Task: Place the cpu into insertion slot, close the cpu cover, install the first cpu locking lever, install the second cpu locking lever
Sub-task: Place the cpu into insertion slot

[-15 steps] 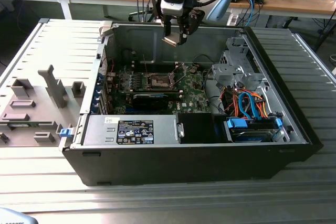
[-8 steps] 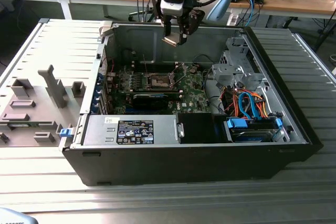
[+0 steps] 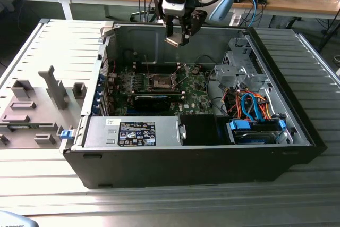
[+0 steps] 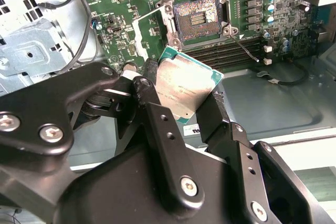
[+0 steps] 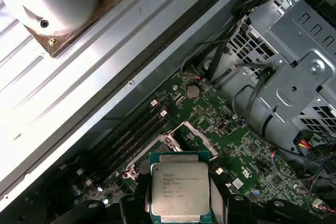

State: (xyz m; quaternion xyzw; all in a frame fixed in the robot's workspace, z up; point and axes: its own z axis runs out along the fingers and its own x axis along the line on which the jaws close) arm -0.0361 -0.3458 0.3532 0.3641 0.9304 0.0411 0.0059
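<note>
While the black gripper (image 4: 181, 98) hangs over the open metal case (image 3: 212, 168), its fingers (image 4: 157, 124) pinch the flat, shiny square cpu (image 4: 186, 85) above the dark, silver-rimmed insertion slot (image 4: 197, 18) on the green board (image 4: 118, 38).

Cpu (image 4: 186, 87): flat square chip with a silvery-beige face and green edge. It was tilted, clamped at two opposite edges by the tool (image 4: 181, 95), and hung above the open case (image 3: 212, 163), well apart from the socket. Insertion slot (image 4: 197, 19): square socket on the green board (image 4: 115, 24), silver rim, dark brownish centre exposed, no chip seated.
</note>
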